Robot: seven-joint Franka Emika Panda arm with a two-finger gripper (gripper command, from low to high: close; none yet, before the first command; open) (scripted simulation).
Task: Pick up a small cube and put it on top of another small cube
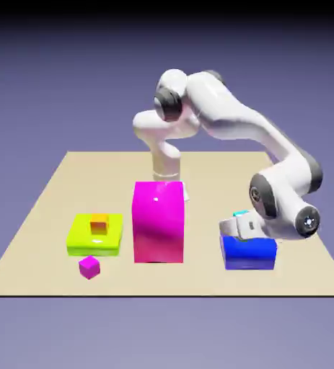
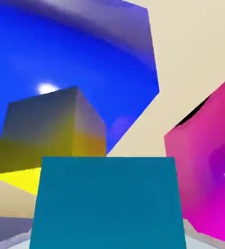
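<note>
The small cyan cube (image 2: pixel 107 199) fills the bottom of the hand view, and my gripper (image 1: pixel 239 228) is shut on it. The cube hides my fingertips there. In the exterior view only a sliver of the cyan cube (image 1: pixel 239 214) shows, behind the hand, at the top of the blue block (image 1: pixel 249 254). The small yellow cube (image 2: pixel 51 131) sits just beyond the cyan one, against the blue block's (image 2: pixel 75 58) glossy face. I cannot tell whether the two cubes touch. The hand hides the yellow cube in the exterior view.
A tall magenta block (image 1: pixel 157 222) stands mid-table and shows as the magenta block (image 2: pixel 206 165) in the hand view. A flat lime block (image 1: pixel 90 238) carries a tiny orange cube (image 1: pixel 99 225). A tiny magenta cube (image 1: pixel 89 267) lies near the front edge.
</note>
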